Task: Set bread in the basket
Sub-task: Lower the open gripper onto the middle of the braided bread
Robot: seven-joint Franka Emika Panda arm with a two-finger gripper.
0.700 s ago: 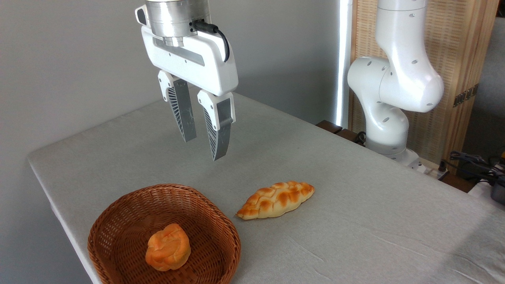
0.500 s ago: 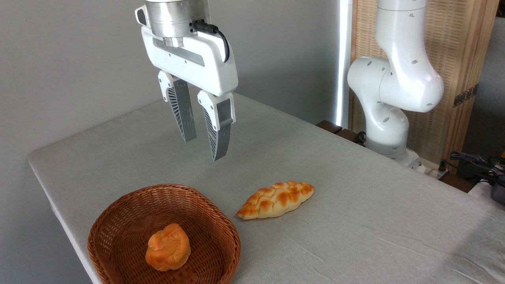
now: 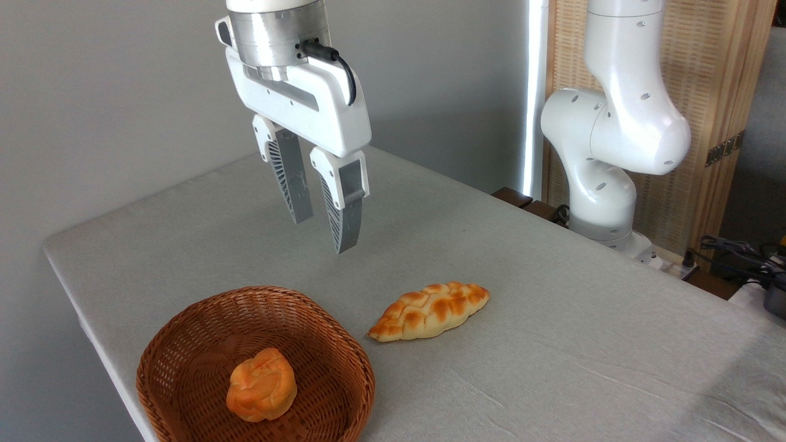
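Note:
The bread (image 3: 429, 310), a long golden loaf with pointed ends and a braided, browned top, lies on the grey table just right of the basket. The basket (image 3: 202, 319) is round, shallow, reddish-brown wicker, standing at the table's near left corner. My gripper (image 3: 323, 235) hangs in the air above the table, behind the basket and up-left of the loaf, touching neither. Its two grey ribbed fingers (image 3: 341, 212) point down with a wide gap between them and nothing held.
A small round orange bun (image 3: 261, 384) lies inside the basket. The arm's white base (image 3: 605, 184) stands at the table's far right edge, with cables (image 3: 737, 252) beyond it. The table's left edge (image 3: 92, 331) runs close beside the basket.
The gripper has barely moved. Bread, bun and basket have not moved.

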